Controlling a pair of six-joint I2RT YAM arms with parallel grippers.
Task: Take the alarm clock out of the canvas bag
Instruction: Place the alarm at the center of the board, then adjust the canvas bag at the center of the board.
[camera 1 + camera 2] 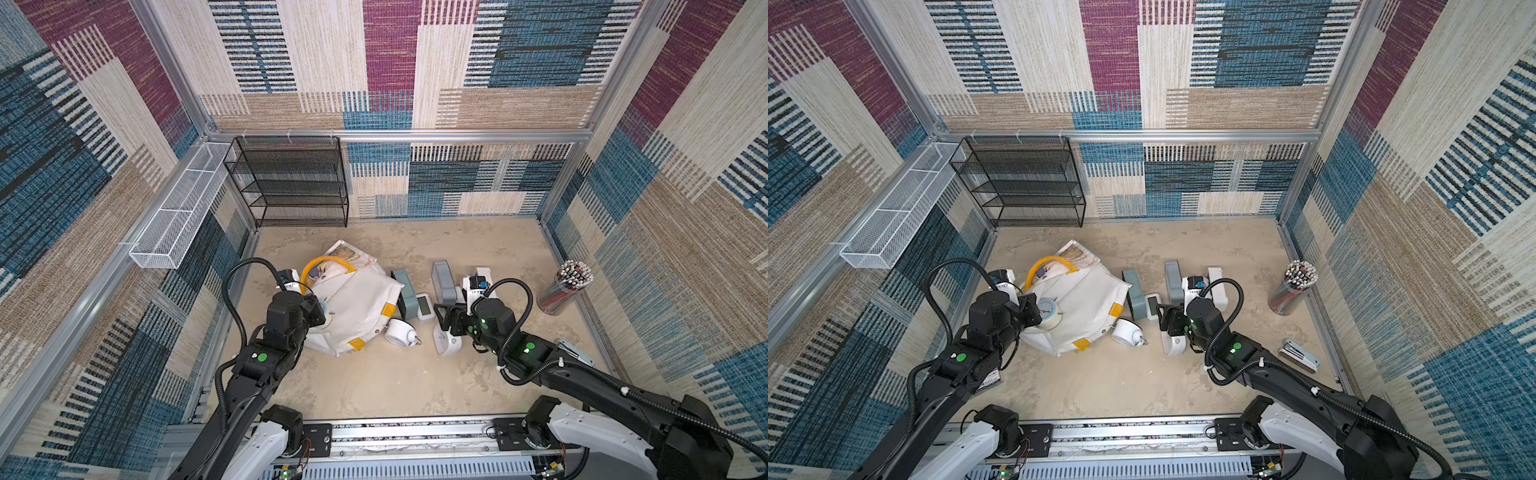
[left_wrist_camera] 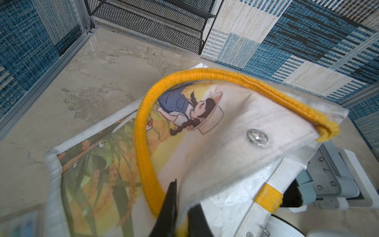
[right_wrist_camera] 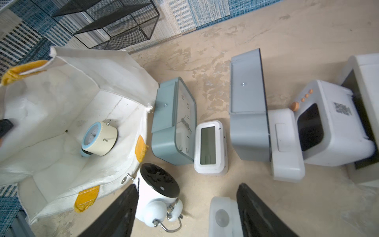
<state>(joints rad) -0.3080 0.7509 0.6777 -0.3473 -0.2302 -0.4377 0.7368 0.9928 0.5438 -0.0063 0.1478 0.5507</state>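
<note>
The canvas bag (image 1: 353,307) lies on its side in both top views, white with yellow handles, its mouth held up and open. My left gripper (image 2: 182,197) is shut on the bag's rim by a yellow handle (image 2: 143,143). In the right wrist view a small round alarm clock (image 3: 99,138), cream with a blue face, lies inside the bag (image 3: 51,115). A top view also shows that clock (image 1: 1047,311), just past the left gripper (image 1: 1034,311). My right gripper (image 3: 188,185) is open with nothing between its fingers, outside the bag over the table.
Several other clocks stand on the table by the bag's mouth: a white twin-bell one (image 3: 158,192), a teal one (image 3: 174,121), a white digital one (image 3: 210,145) and a grey one (image 3: 248,106). A pencil cup (image 1: 563,286), a stapler (image 1: 1300,355) and a black mesh rack (image 1: 291,183) stand further off.
</note>
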